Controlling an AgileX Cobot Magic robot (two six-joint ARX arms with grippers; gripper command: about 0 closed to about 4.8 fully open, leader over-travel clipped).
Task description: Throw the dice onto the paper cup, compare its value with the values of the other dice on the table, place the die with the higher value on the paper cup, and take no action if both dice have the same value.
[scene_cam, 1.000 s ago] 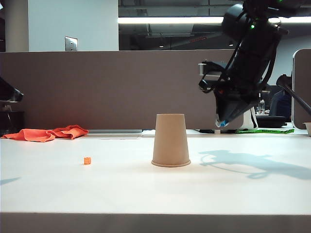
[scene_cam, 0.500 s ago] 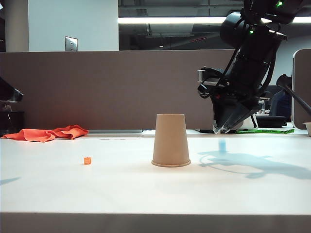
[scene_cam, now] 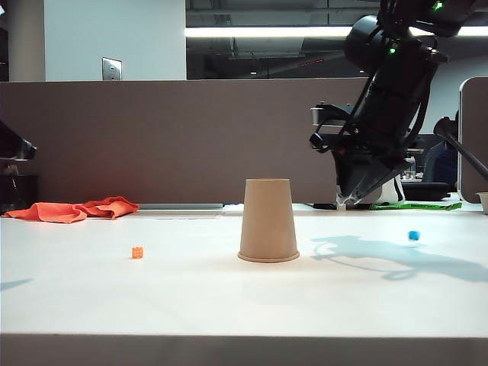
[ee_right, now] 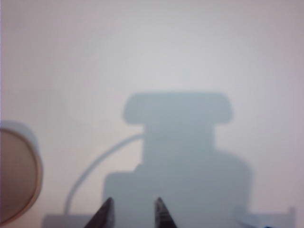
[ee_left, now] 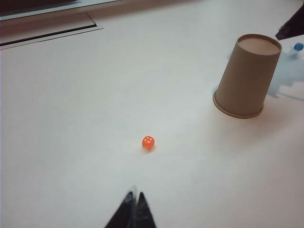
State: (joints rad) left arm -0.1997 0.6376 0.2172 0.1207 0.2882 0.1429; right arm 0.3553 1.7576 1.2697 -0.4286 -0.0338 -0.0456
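- Room: a flat grey-brown partition wall [scene_cam: 152, 137] is running behind the table, with a strip light [scene_cam: 259, 31] glowing above it.
- Table [scene_cam: 191, 297]: wide, flat, matte white top, showing soft arm shadows on its right part.
- Orange-red cloth [scene_cam: 72, 209]: soft, crumpled, lying at the far left edge by the partition.
- Paper cup [scene_cam: 268, 220]: plain tan-brown, tapered, matte, standing upside down mid-table with the wide rim on the surface.
- Right gripper [scene_cam: 345, 201]: black, hanging in the air to the right of the cup and above the table; in its wrist view the two pointed fingers [ee_right: 105, 216] are standing apart with nothing between them.
- Left gripper [ee_left: 134, 209]: thin dark fingertips pressed together, empty, hovering over the table near the orange die.
- Blue die [scene_cam: 413, 235]: tiny bright cube, tumbling over the table well right of the cup.
- Orange die [scene_cam: 137, 252]: tiny cube with pale pips, sitting on the table left of the cup.
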